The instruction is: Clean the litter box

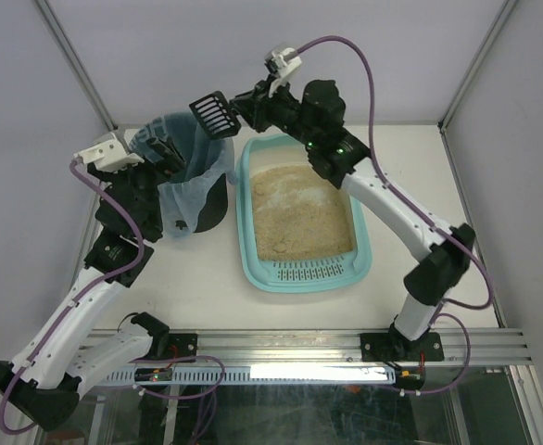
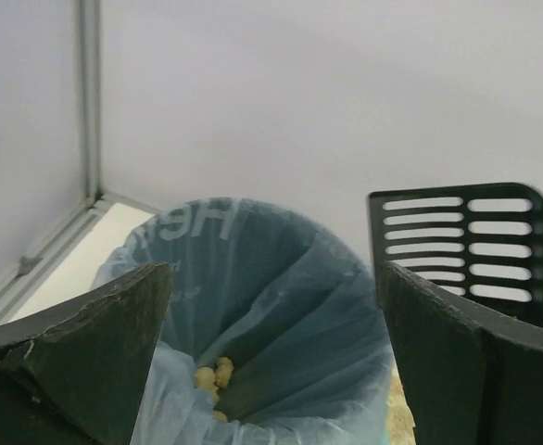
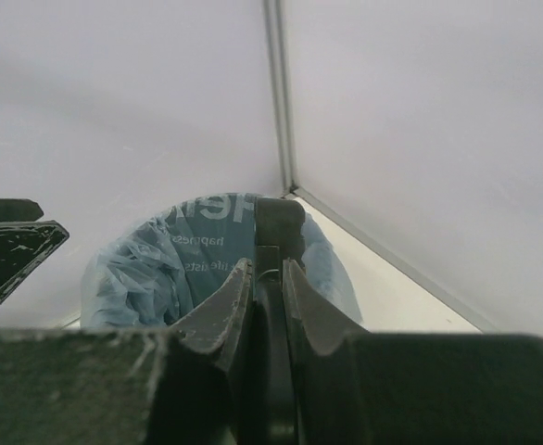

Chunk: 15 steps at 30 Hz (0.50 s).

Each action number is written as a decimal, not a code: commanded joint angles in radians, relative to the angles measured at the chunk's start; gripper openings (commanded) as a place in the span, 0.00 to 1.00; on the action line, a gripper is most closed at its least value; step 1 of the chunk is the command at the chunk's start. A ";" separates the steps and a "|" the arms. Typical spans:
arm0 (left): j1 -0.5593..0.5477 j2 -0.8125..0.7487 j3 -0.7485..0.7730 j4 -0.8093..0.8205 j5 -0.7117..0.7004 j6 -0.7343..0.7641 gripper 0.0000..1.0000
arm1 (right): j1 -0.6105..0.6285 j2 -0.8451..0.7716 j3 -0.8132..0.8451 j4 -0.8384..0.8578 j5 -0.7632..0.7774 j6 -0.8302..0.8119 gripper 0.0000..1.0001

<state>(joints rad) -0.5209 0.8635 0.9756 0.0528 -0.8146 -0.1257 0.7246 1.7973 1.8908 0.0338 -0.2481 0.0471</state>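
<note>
Emptying step at the bin: the right claw [image 1: 245, 104], pressed together on the handle of a black slotted plastic scoop [image 1: 213, 111], hangs the scoop's head above the far rim of the round dark bin [image 1: 214, 211] and its bluish translucent bag liner [image 2: 253, 269]. The left claw [image 1: 165, 151], its jaws spread wide and gripping nothing, hovers at the near side of the bag's mouth. From the left wrist, the scoop's slots show only wall behind them, so the load looks tipped out; a few pale yellowish lumps [image 2: 214, 375] lie deep in the liner.

The large light teal rectangular plastic litter box [image 1: 246, 215] lies on the white table [image 1: 188, 287], below the right claw and toward the arm bases from it, its slotted grate at the near end. It sits to the right of the left claw, right of the bin and just beside it.

Judged from this, the next move calls for swinging the scoop back across the tray's far rim, lowering it edge-first into the beige sandy litter [image 1: 299, 218] and sifting for any remaining clumps, with the head kept level on the return.
</note>
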 commanded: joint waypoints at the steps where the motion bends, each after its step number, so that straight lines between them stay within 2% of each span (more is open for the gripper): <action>1: 0.012 -0.046 0.006 0.046 0.212 -0.021 0.99 | -0.001 -0.295 -0.130 0.002 0.229 0.040 0.00; 5: -0.012 0.045 0.126 -0.126 0.340 -0.057 0.96 | -0.011 -0.497 -0.284 -0.154 0.439 0.055 0.00; 8: -0.081 0.104 0.188 -0.258 0.369 -0.085 0.93 | -0.029 -0.592 -0.372 -0.313 0.546 0.080 0.00; 12: -0.262 0.159 0.212 -0.409 0.256 -0.125 0.90 | -0.097 -0.650 -0.451 -0.458 0.540 0.169 0.00; 15: -0.355 0.219 0.219 -0.524 0.237 -0.238 0.87 | -0.135 -0.617 -0.459 -0.539 0.487 0.196 0.00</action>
<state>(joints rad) -0.7776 1.0283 1.1530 -0.2718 -0.5514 -0.2314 0.6281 1.1095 1.4643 -0.3264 0.2344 0.1688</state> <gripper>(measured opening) 0.891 0.166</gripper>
